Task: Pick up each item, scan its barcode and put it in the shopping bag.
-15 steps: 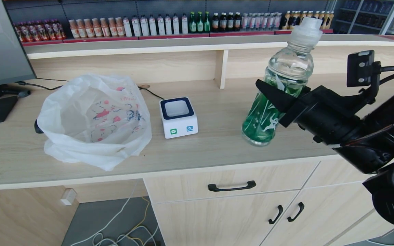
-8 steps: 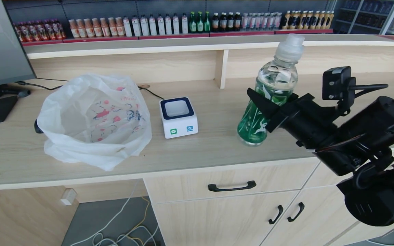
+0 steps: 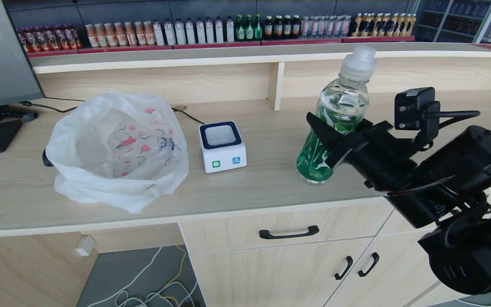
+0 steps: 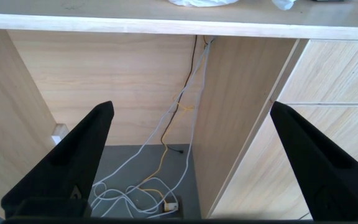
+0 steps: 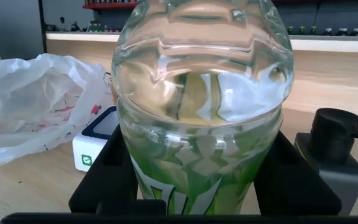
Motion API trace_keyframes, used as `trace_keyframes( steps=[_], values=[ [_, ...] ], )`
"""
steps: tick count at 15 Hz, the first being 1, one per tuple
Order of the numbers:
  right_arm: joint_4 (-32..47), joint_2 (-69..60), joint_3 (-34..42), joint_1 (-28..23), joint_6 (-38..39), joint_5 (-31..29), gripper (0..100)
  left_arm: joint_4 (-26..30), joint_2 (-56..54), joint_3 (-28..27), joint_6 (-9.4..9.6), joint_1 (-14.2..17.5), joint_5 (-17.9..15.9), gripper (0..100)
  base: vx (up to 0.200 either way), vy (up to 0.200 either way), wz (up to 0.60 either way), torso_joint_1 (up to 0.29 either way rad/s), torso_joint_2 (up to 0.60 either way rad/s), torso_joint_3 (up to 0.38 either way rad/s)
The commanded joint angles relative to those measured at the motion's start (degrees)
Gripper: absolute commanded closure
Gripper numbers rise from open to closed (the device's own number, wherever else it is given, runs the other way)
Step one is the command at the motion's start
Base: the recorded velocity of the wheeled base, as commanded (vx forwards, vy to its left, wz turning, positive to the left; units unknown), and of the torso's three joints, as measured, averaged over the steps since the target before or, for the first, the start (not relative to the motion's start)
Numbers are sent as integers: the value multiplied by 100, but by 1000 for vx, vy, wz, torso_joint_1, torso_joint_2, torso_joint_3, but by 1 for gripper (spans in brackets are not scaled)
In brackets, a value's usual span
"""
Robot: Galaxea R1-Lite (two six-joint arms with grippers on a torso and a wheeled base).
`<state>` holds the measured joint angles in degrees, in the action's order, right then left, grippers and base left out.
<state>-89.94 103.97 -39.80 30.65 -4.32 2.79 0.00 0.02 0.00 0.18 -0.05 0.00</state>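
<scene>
**Bottle's gripped, scanner is off to its left**

Right tool [image 3: 328, 132] is pinching the one bottle [image 3: 343, 102] mid-right in the head view, near upright with the cap leaning upper right. The one scanner [image 3: 222, 146] sits left of it on the table [image 3: 271, 187], and the one bag [image 3: 117, 149] is further left. Left tool [image 4: 191, 109] is spread, up out past the table edge

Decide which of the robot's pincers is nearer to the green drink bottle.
Right. The right pincer is shut on the bottle; the left pincer hangs open in front of the counter, well away from it.
</scene>
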Motion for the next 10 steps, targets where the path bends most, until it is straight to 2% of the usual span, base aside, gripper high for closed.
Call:
trace_keyframes(
  steps=[1,3,6,10],
  values=[
    [-6,-132,34,29,10,11,100,0,-2,0,-1,-4,0,0,0,0,0,0,0,0],
    [-6,-184,95,64,18,11,100,9,-2,0,8,-4,0,0,0,0,0,0,0,0],
    [-6,-202,148,99,80,11,100,0,-2,0,-9,-4,0,0,0,0,600,1,2,7],
    [-6,-264,236,99,71,20,100,0,-2,0,-18,-4,0,0,0,0,0,0,0,0]
  ],
)
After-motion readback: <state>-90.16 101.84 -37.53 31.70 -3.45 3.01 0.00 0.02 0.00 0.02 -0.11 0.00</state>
